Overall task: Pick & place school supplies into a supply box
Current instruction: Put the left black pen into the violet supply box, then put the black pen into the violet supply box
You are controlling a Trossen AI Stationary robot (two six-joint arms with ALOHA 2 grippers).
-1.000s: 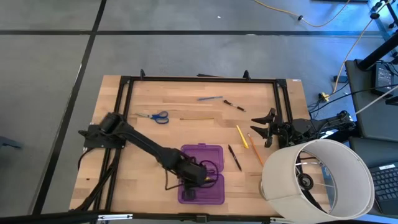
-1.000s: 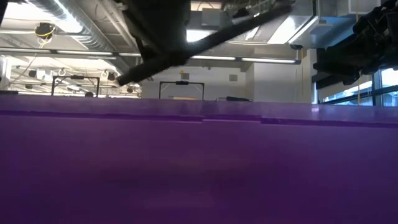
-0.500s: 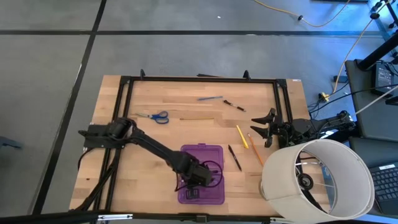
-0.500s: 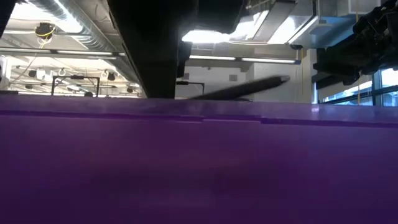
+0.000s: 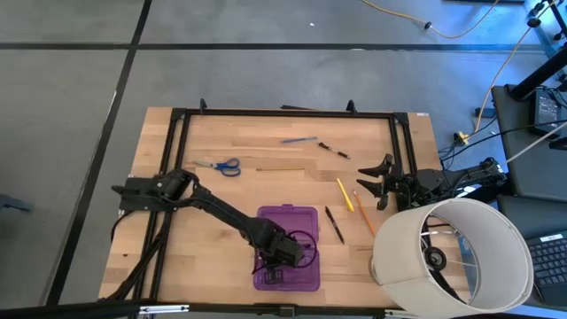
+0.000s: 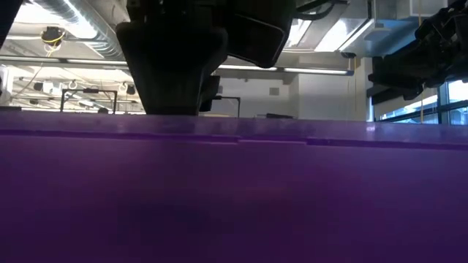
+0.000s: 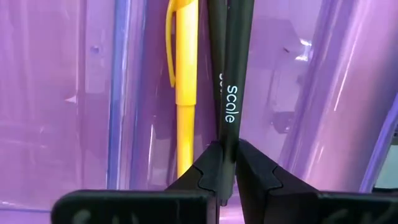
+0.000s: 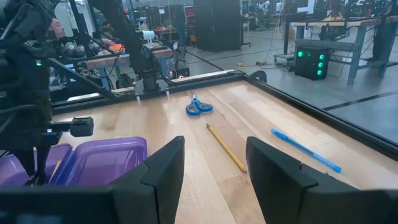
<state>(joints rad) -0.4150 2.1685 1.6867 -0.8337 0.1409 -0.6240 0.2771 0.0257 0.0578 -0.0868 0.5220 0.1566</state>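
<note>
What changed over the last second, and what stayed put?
The left tool, shut on a black pen, swung round over the purple case and came down into it; in the low view the pen tilted flatter, then dropped behind the case wall. A yellow pen lies inside. The right tool stayed open at the table's right edge; scissors and loose pens and pencils did not move.

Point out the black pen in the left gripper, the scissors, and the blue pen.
black pen (image 7: 231, 93): left wrist view, printed barrel.
left gripper (image 7: 224, 180): left wrist view, between fingertips.
scissors (image 5: 229, 166): high view, blue handles.
blue pen (image 5: 299, 140): high view, mid-barrel.
</note>
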